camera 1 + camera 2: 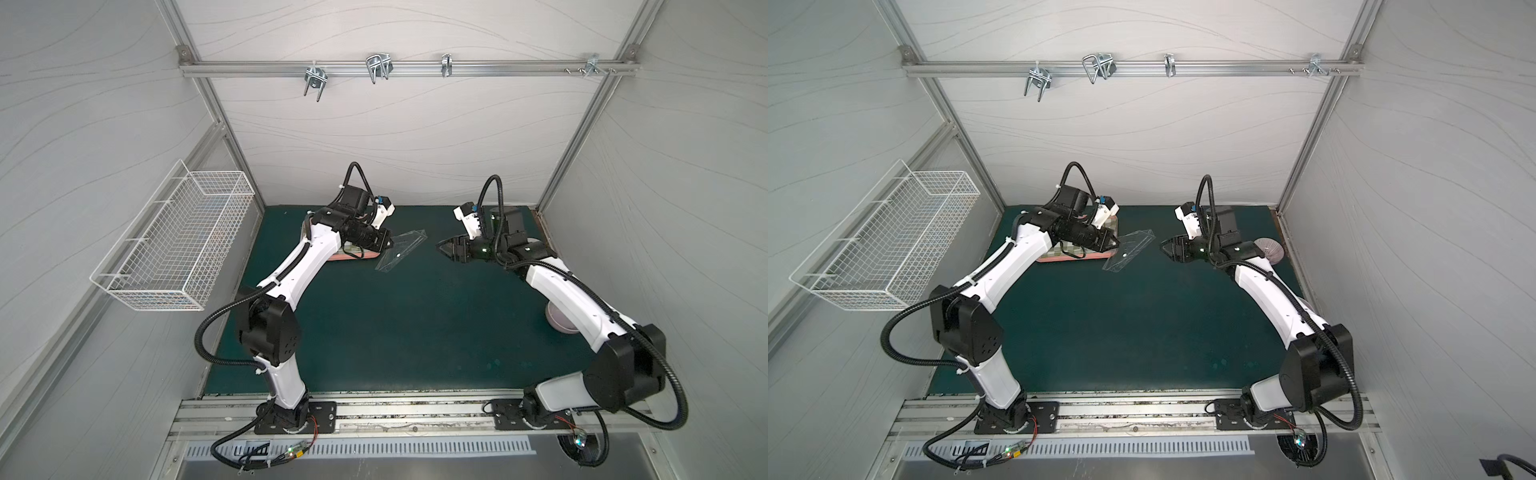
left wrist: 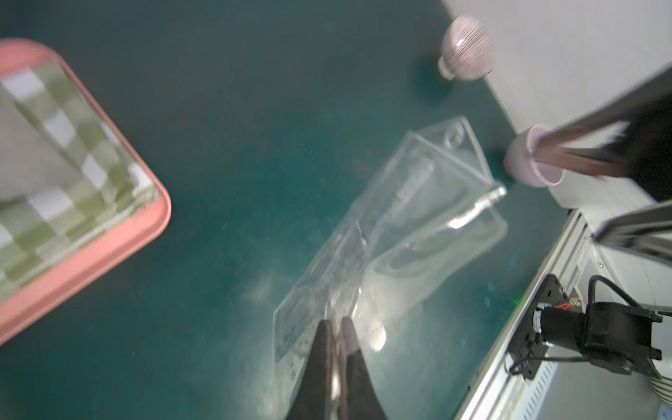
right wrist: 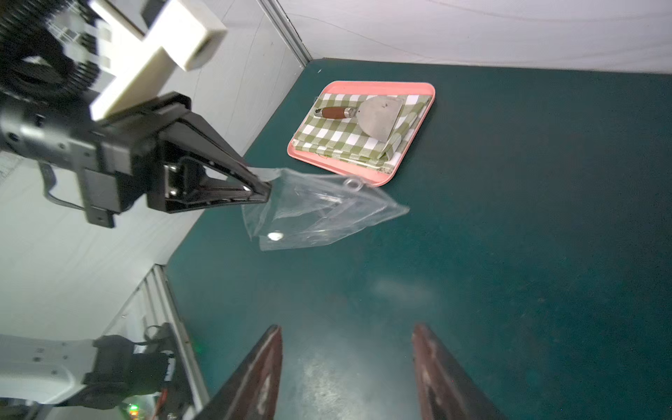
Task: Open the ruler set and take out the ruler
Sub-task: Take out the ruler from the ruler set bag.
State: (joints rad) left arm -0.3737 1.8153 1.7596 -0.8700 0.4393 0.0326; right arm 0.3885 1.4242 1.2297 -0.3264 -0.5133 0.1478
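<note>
left wrist shows left fingers [image 2: 318, 367] pinching the ruler set [image 2: 400, 225].

A: The ruler set [image 3: 320, 214]?
B: Clear plastic film, glossy and creased, catching white glare.
A: And the tray [image 3: 363, 84]?
B: Smooth pink plastic. The cloth [image 3: 334, 138] in it is woven and matt.
A: The scraper [image 3: 378, 116]?
B: Dull brushed metal, with a reddish, polished wooden handle [image 3: 334, 112].
A: The table mat [image 3: 509, 254]?
B: Dark green, matt, faintly scuffed. The basket [image 1: 174, 249] is white-coated wire, and the rail [image 1: 415, 68] is bare silvery metal.
</note>
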